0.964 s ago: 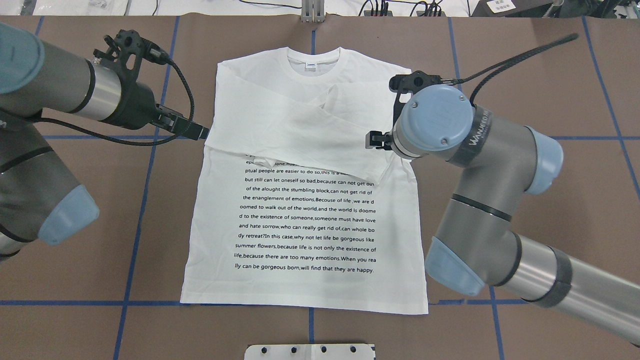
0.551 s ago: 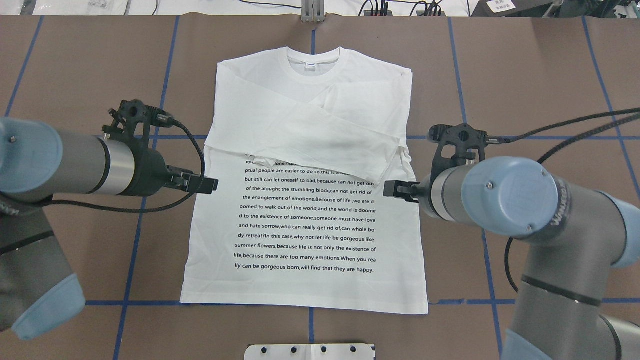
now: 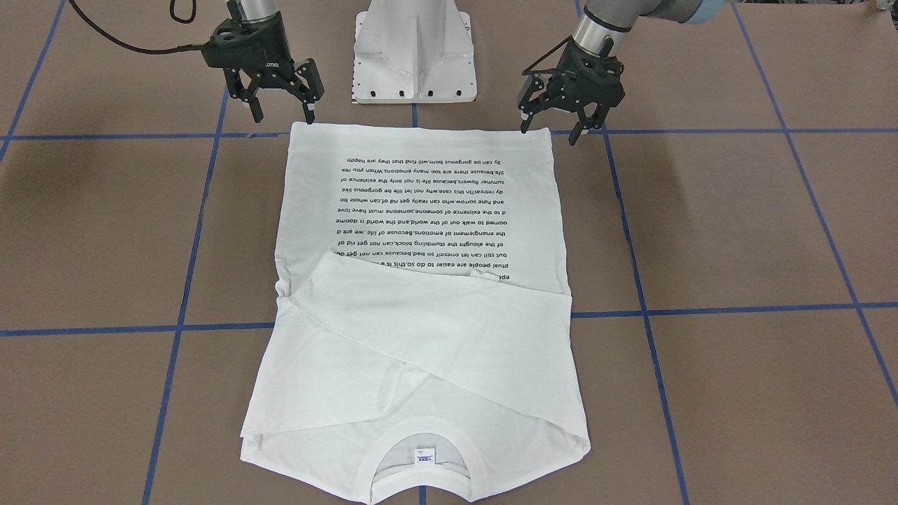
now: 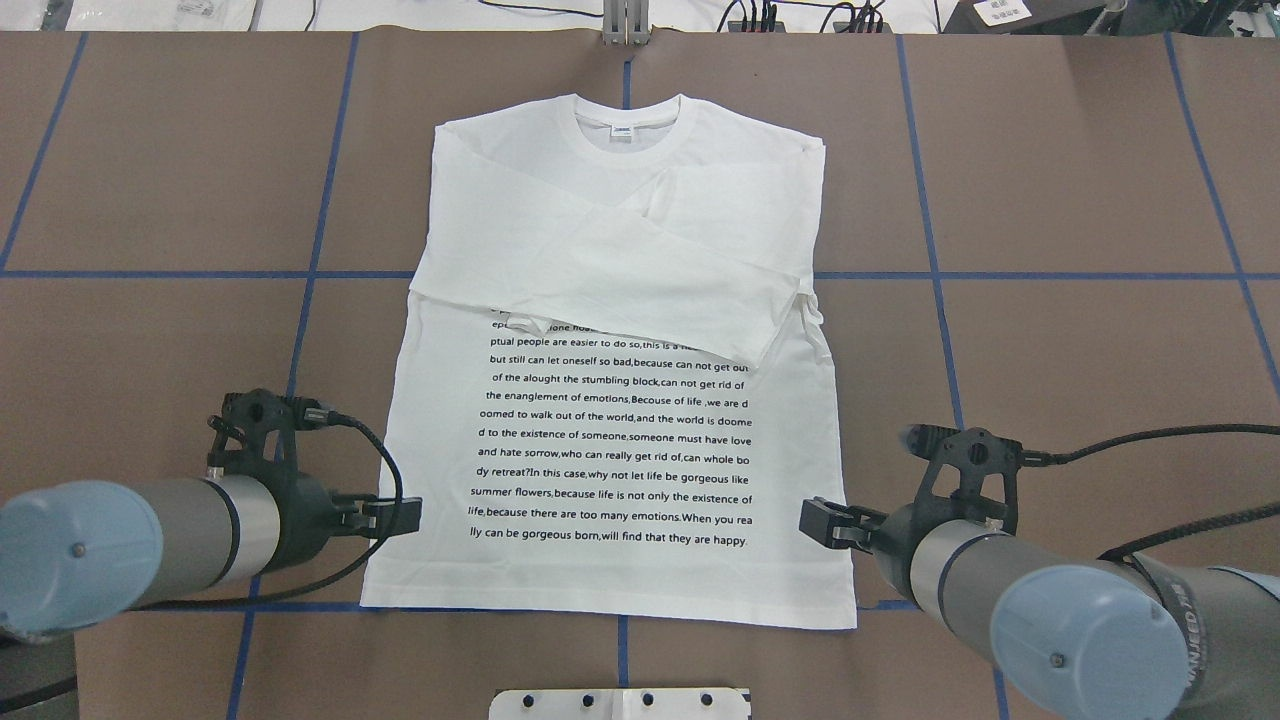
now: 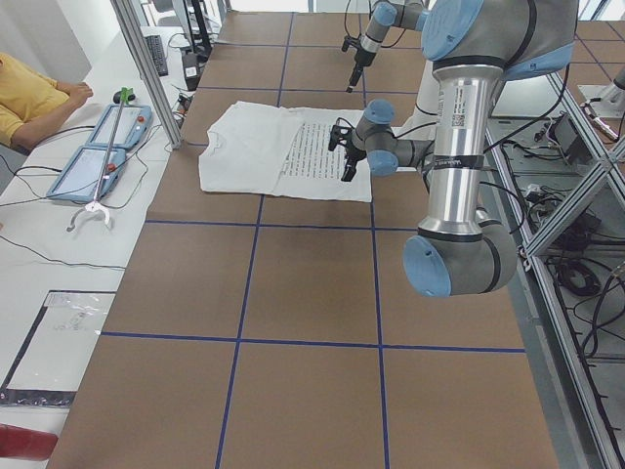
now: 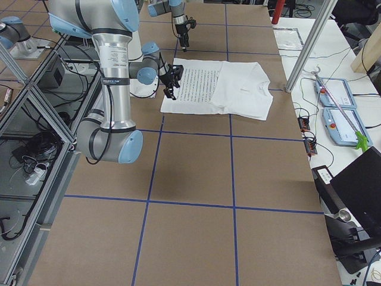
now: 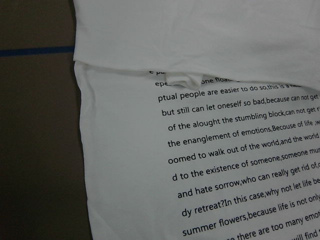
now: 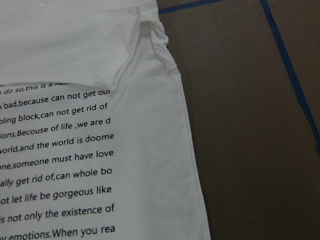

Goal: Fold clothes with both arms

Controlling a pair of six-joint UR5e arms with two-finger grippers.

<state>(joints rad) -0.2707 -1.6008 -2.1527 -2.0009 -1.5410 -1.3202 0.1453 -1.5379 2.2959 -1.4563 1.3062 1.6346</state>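
The white long-sleeved shirt (image 4: 610, 440) lies flat on the brown table, collar (image 4: 628, 125) at the far end and black text face up. Both sleeves are folded across the chest (image 3: 421, 337). My left gripper (image 4: 400, 515) hovers open at the shirt's near left hem corner; in the front-facing view it is on the right (image 3: 548, 133). At the near right hem corner my right gripper (image 4: 815, 522) also stands open (image 3: 282, 113). Neither holds cloth. The wrist views show only shirt side edges (image 7: 82, 150) (image 8: 192, 150) and table.
The white pedestal base (image 3: 414, 49) stands just behind the hem. Blue tape lines (image 4: 930, 275) grid the table. Beyond the far edge run cables (image 4: 760, 15). Beside the table sit two teach pendants (image 5: 98, 156) and a person's arm (image 5: 39, 93).
Both arms have drawn back along the shirt's sides, from the sleeve level down to the near hem corners. The shirt has not moved.
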